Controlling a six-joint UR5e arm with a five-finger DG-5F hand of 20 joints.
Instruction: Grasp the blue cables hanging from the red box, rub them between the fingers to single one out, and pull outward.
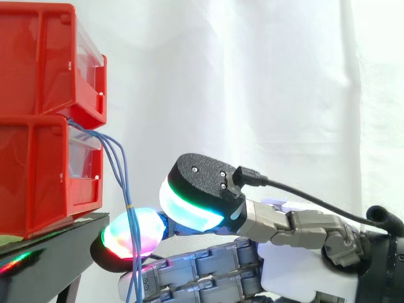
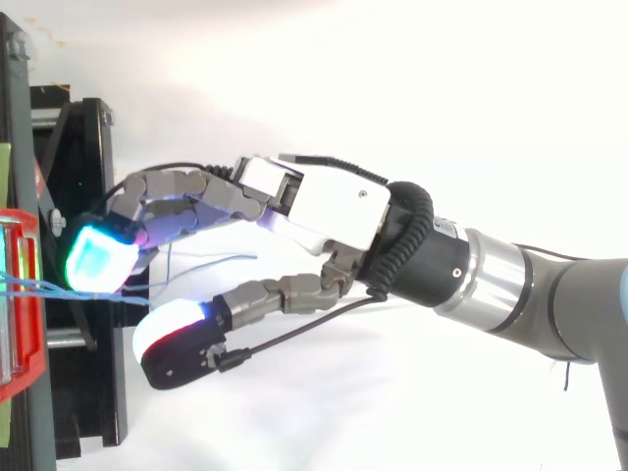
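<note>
Red bins [image 1: 35, 170] on black stand [image 1: 57, 252] before white curtain [image 1: 252, 76], blue cables [image 1: 124, 177] between the hand's [image 2: 334, 201] wide-apart fingers [image 2: 93, 257].

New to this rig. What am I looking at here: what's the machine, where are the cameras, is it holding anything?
It is a robot arm ending in a fingered robot hand. The glowing pads are its own fingertips. One picture is taken from the side, level with the work, and the other from above. Two red bins are stacked on a black stand, and thin blue cables hang from where the bins meet. The cables run down past a glowing fingertip, with the thumb beside them. From above a gap shows between thumb and fingers, so the cables look bracketed, not yet pinched.
</note>
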